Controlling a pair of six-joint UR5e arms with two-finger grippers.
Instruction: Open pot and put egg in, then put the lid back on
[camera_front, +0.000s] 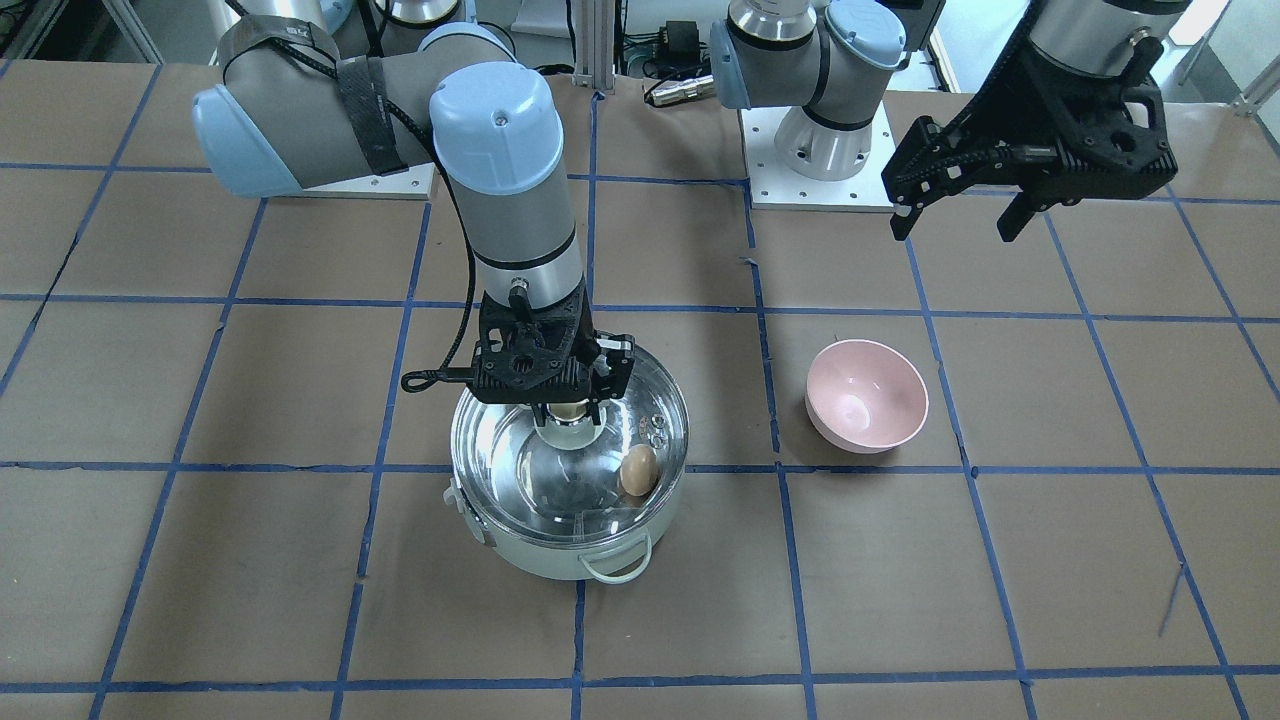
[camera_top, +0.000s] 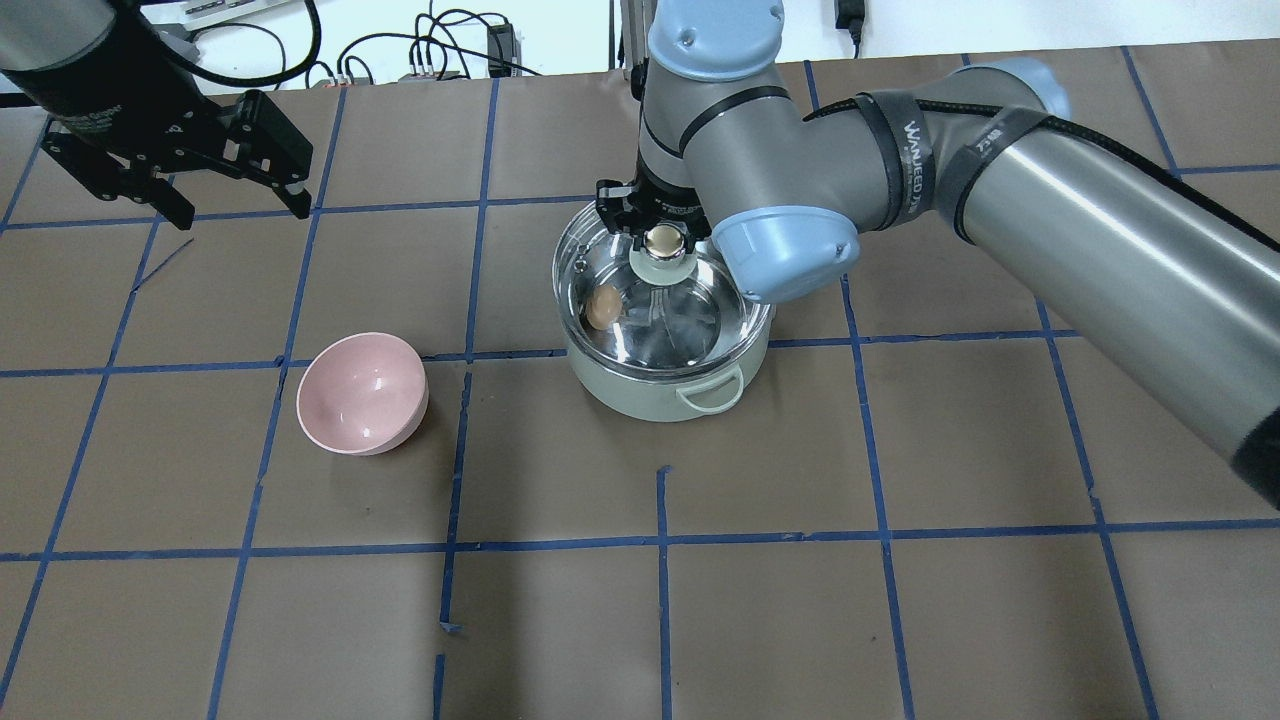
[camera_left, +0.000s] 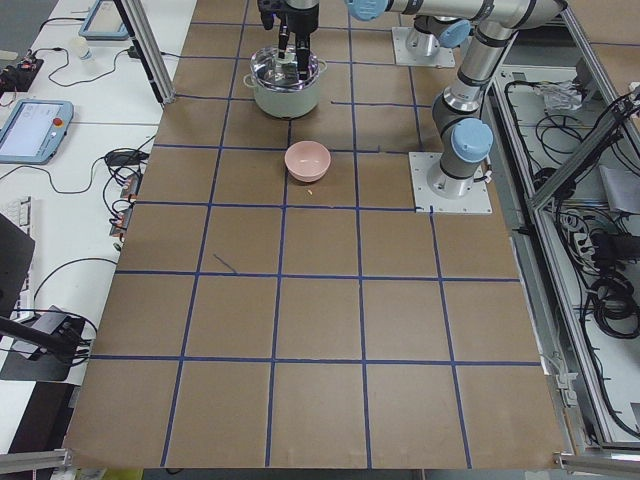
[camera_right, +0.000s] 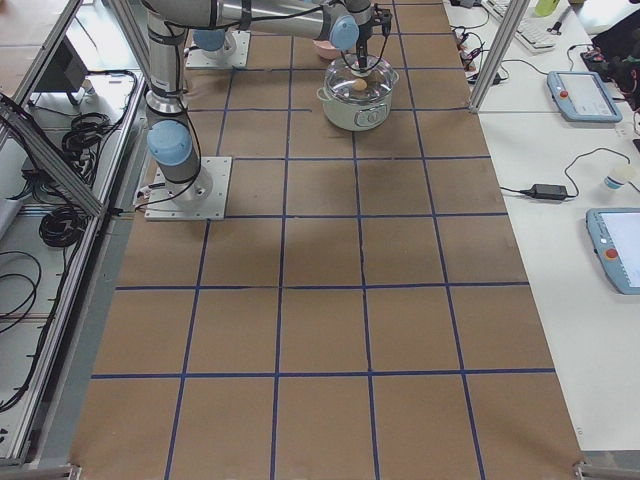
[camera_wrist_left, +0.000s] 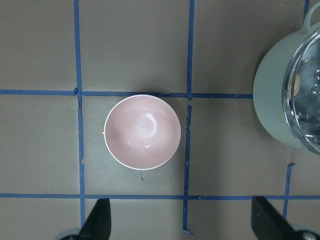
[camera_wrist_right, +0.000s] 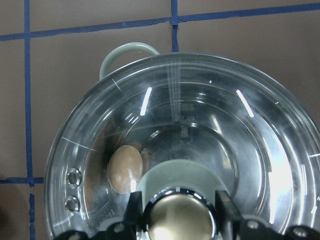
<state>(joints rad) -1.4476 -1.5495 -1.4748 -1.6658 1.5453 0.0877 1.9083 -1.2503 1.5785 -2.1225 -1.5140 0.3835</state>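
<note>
Surroundings: a pink bowl (camera_front: 866, 395) stands alone on the brown, blue-taped tabletop (camera_front: 1000, 560), well apart from the right tool (camera_front: 567, 412) and off to its side.
In the way: the glass lid (camera_front: 520, 460) lies across the mouth of the pot (camera_front: 540, 555), between the right tool and the egg (camera_front: 639, 470).
Egg: inside the pot, on the steel bottom. It lies below the right tool, off to one side near the wall, and shows through the glass.
Pot: directly under the right tool, with one loop handle toward the operators' side.
Right tool: half open around the lid's brassy knob (camera_wrist_right: 177, 220), with a finger (camera_wrist_right: 134, 210) on each side.
Right arm: the forearm reaches high above the tabletop, and the wrist turns straight down over the pot's middle.
Left tool (camera_front: 955, 225): spread wide open and holding nothing.
Left arm: raised well above the tabletop with the tool pointing down. The bowl is below the tool, and the pot is just at the edge of its wrist view.
</note>
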